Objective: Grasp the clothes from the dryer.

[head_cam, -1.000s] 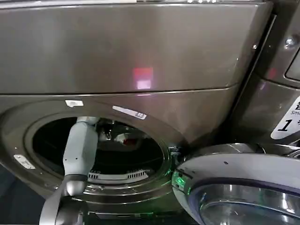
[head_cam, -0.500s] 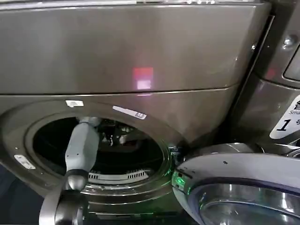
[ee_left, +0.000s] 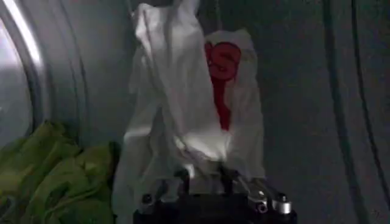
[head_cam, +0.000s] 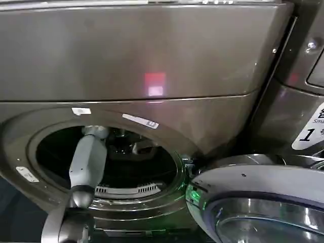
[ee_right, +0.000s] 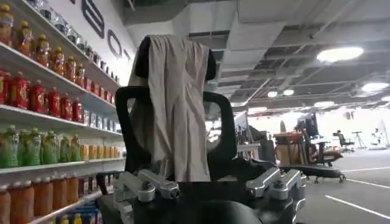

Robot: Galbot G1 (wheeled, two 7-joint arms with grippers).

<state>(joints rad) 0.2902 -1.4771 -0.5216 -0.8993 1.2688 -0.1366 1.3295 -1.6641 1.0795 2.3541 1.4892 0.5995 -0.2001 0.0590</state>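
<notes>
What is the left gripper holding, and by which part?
The left gripper holds the white garment by a bunched fold; the green garment lies loose beside it.

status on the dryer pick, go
Left gripper inside the dryer drum, shut on the white garment. Lime-green garment loose beside it. Right gripper open, parked away. Nothing blocking the porthole.
</notes>
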